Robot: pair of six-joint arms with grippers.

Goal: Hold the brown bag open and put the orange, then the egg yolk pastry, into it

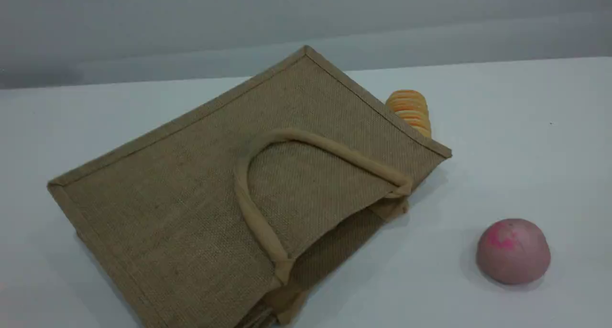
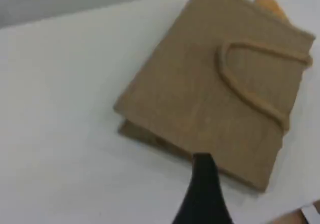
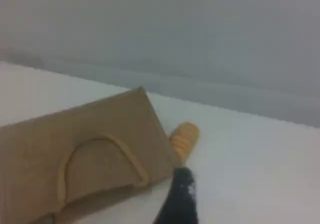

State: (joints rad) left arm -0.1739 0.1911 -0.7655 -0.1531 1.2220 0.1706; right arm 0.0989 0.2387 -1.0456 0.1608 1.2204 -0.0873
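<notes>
On the white table (image 1: 526, 127) the brown bag (image 1: 191, 199) lies flat, mouth toward lower right; both tools spread, empty.

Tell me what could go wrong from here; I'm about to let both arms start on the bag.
1. The brown bag lies flat with its mouth nearly shut, so a gripper may catch only the handle and fail to hold it open.
2. No orange shows in any view; the ridged bread could be picked by mistake.
</notes>
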